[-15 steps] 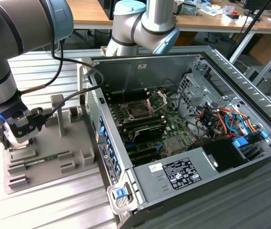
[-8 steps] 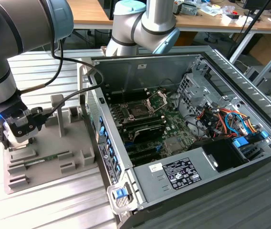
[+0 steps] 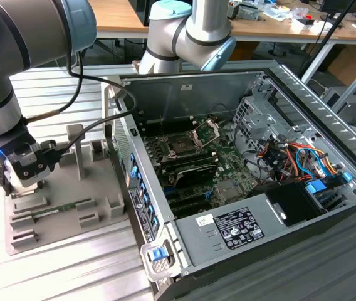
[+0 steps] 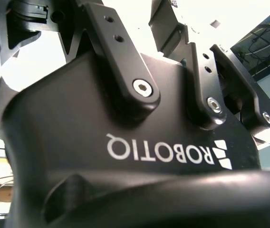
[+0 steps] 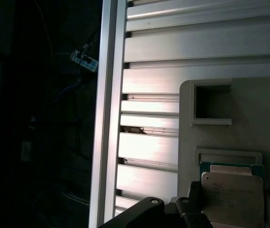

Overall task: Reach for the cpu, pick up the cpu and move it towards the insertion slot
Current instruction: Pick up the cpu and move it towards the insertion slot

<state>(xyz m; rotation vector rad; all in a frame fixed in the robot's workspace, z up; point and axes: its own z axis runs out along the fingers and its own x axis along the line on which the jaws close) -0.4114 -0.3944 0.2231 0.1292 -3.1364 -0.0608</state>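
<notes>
Gripper placement first: you have it low over the grey fixture block on the exterior view's left. The block rests on the slatted aluminium table. From these views you cannot tell whether the gripper is closed on your cpu. The second wrist view gives you its black body and linkage bars at close range.

In the first wrist view your cpu shows between the gripper's fingers, at a shallow pocket of the fixture block. Its silvery metal top faces the camera, and a thin green rim shows along one edge. It is near enough square that you get no clear long axis. Its edges run parallel to the pocket walls and to the table's slats. Dark gripper parts come right up to its edges on both sides, but you cannot tell whether they touch it. A square recess lies further along the same block.

Your insertion slot sits on the motherboard inside the open computer case, on the exterior view's right. Its dark centre faces up, with the silver hinged frame swung open beside it. The slot is well apart from the gripper. A green memory stick lies along the fixture block near the gripper.
</notes>
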